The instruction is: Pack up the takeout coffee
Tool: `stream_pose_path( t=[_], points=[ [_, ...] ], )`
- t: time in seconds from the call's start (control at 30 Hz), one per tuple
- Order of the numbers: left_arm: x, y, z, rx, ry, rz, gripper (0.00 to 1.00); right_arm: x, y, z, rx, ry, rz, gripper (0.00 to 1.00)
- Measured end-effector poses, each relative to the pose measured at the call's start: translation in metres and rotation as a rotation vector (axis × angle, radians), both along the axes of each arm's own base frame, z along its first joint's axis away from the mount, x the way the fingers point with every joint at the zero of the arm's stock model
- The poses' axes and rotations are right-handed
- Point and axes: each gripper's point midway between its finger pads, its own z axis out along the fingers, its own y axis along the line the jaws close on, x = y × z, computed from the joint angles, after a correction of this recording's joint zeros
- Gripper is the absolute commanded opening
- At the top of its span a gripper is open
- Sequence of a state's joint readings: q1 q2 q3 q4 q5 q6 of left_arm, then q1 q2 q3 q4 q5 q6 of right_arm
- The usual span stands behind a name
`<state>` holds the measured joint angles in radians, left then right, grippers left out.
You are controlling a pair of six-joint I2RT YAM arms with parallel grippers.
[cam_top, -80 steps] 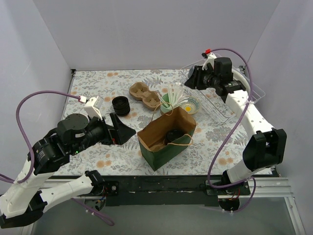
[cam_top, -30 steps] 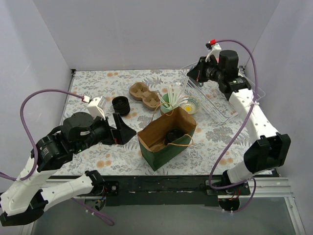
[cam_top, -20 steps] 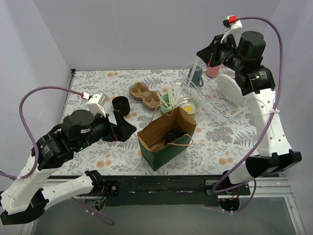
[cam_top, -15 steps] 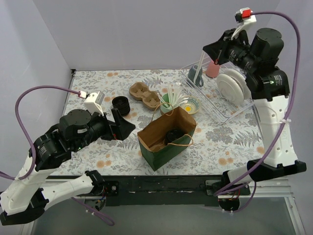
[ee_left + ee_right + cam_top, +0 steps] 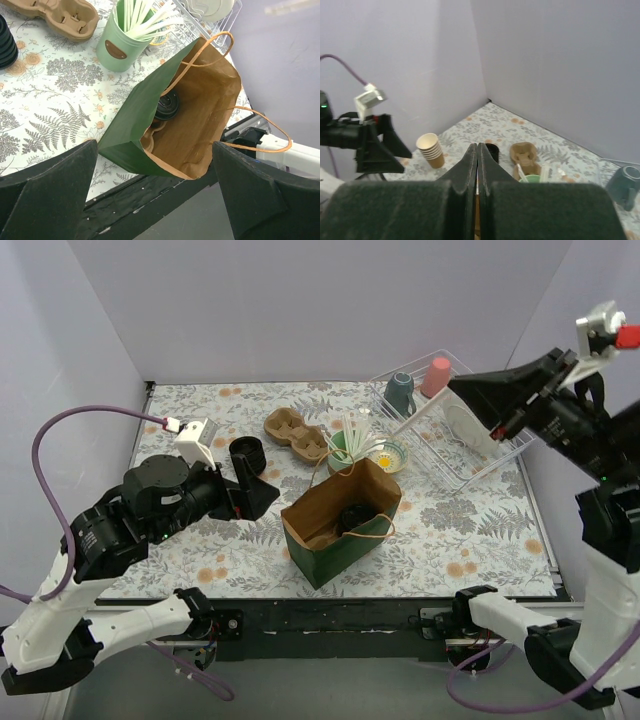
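The right fingers (image 5: 490,395) have lifted high off the dish rack (image 5: 452,472).

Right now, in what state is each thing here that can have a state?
Green paper bag with brown inside: upright, open at the top.
Takeout coffee cup with round black lid: lidded, inside the bag.
Brown pulp cup carrier: pockets empty.
Mint-green tin of white sticks: upright.
Left hand: open, holding nothing.
Right hand: shut, seemingly on a thin white stick.

Matt paper bag (image 5: 212,107), rough pulp carrier (image 5: 60,15), white wire rack (image 5: 455,472), black plastic lid on takeout coffee (image 5: 166,105).
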<state>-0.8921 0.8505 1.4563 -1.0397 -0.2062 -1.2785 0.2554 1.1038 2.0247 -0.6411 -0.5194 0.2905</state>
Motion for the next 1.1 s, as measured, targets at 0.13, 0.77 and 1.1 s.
stream_pose_path(
  t=[0.13, 0.77, 1.1],
  points=[
    [0.001, -0.001, -0.002, 0.008, 0.006, -0.001, 0.98, -0.038, 0.001, -0.010, 0.057, 0.025, 0.075, 0.01],
    [-0.009, 0.010, -0.010, -0.021, -0.008, 0.000, 0.98, 0.019, 0.035, -0.177, 0.174, 0.492, 0.169, 0.01],
    [-0.012, 0.018, -0.020, -0.032, -0.011, 0.024, 0.98, -0.006, 0.094, -0.194, 0.119, 0.560, 0.353, 0.01]
  ],
)
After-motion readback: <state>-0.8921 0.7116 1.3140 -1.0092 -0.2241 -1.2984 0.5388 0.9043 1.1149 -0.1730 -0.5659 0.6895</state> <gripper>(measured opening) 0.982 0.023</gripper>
